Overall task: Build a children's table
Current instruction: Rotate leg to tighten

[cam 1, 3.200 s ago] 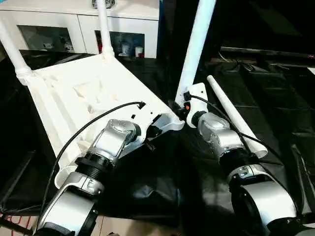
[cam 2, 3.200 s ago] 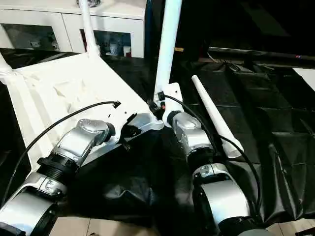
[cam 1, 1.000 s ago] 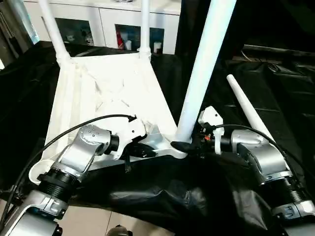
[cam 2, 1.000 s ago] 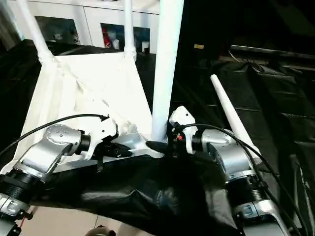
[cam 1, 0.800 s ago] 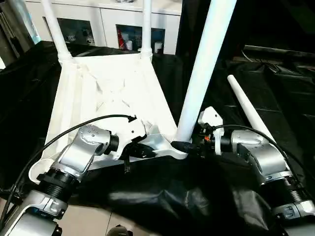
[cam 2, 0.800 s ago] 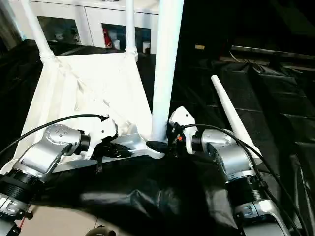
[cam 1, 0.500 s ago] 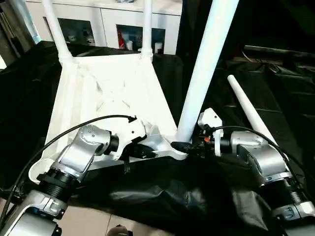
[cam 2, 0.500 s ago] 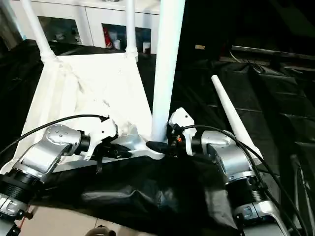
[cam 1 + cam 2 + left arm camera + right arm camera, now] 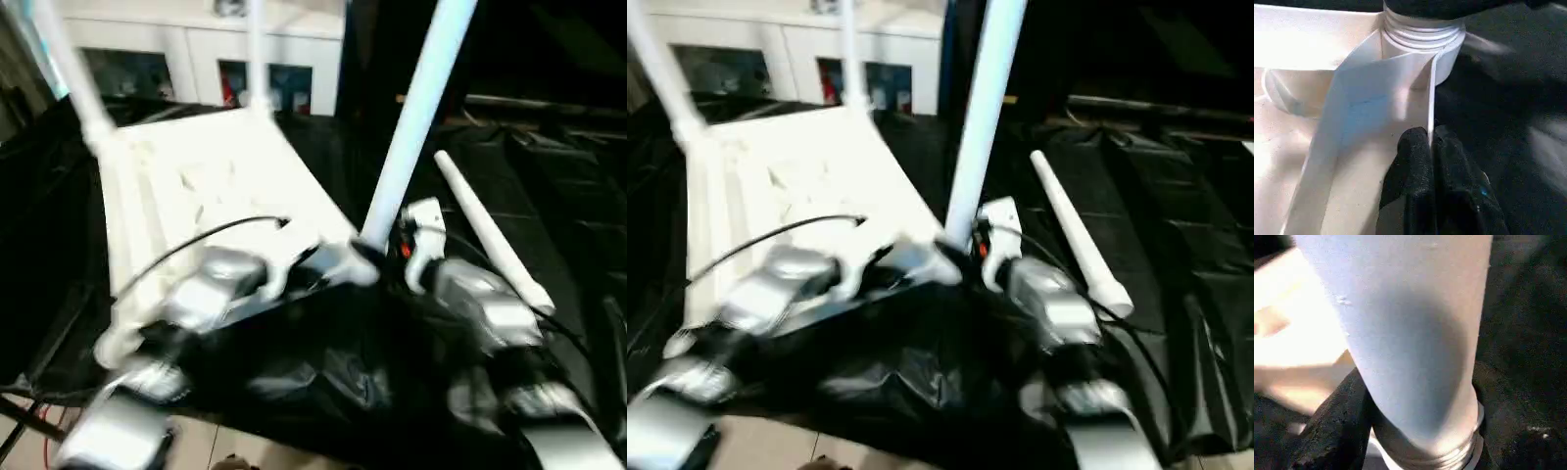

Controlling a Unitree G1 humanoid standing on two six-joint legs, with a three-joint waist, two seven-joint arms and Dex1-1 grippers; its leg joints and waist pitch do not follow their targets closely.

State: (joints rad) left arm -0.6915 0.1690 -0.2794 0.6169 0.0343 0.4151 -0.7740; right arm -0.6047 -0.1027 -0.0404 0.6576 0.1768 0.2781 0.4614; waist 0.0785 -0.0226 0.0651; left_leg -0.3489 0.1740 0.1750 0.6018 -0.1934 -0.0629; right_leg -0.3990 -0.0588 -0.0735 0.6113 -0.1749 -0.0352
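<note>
While the upturned table top [image 9: 211,181] lies on the black sheet [image 9: 549,196], the left gripper [image 9: 1431,147] pinches its thin rim rib — the right gripper [image 9: 1415,431] clasps the near-corner leg [image 9: 411,137] at its base; a loose leg [image 9: 485,235] lies beside.

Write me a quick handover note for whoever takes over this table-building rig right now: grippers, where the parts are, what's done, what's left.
Left gripper: shut, pinching a thin rib on the underside of the tabletop beside the near corner socket.
Right gripper: fingers on either side of the base of the near leg, which stands in that socket.
Tabletop lies upside down on the black sheet. Two far legs stand in their sockets.
Left: the fourth leg lies loose on the sheet to the right; the near left corner has no leg yet.
</note>
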